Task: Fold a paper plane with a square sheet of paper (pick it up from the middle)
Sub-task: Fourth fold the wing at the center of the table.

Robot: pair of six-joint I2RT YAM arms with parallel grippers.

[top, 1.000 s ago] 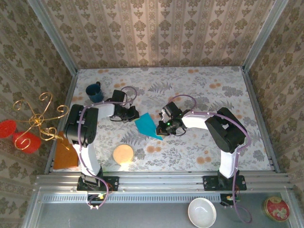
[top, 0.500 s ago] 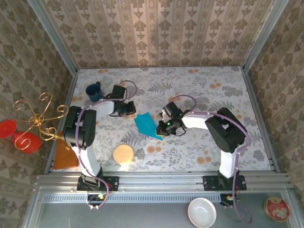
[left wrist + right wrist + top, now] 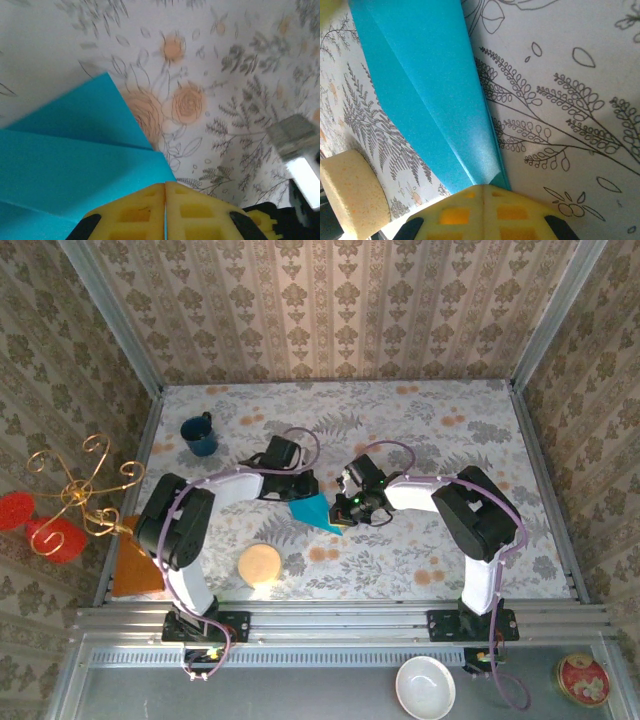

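The square sheet of paper [image 3: 312, 511] is turquoise, creased into a pointed dart shape, and lies flat on the flowered table between my two grippers. My left gripper [image 3: 300, 486] is shut and sits over the sheet's upper edge. In the left wrist view its yellow fingertips [image 3: 165, 184] meet at the paper's [image 3: 65, 165] right corner, with nothing visibly held. My right gripper [image 3: 347, 508] is shut at the sheet's lower right point. In the right wrist view the paper's [image 3: 430, 90] narrow end runs under the closed fingertips [image 3: 482, 186].
A round yellow sponge [image 3: 260, 564] lies near the front left and also appears at the right wrist view's lower-left corner as a sponge [image 3: 350, 190]. A dark blue mug [image 3: 199, 434] stands at the back left. A gold stand with red cups [image 3: 75, 495] and an orange wedge [image 3: 135, 565] sit at the left edge.
My left gripper has swung right from beside the mug side onto the paper's upper edge, staying shut. The right gripper and the paper have hardly moved.
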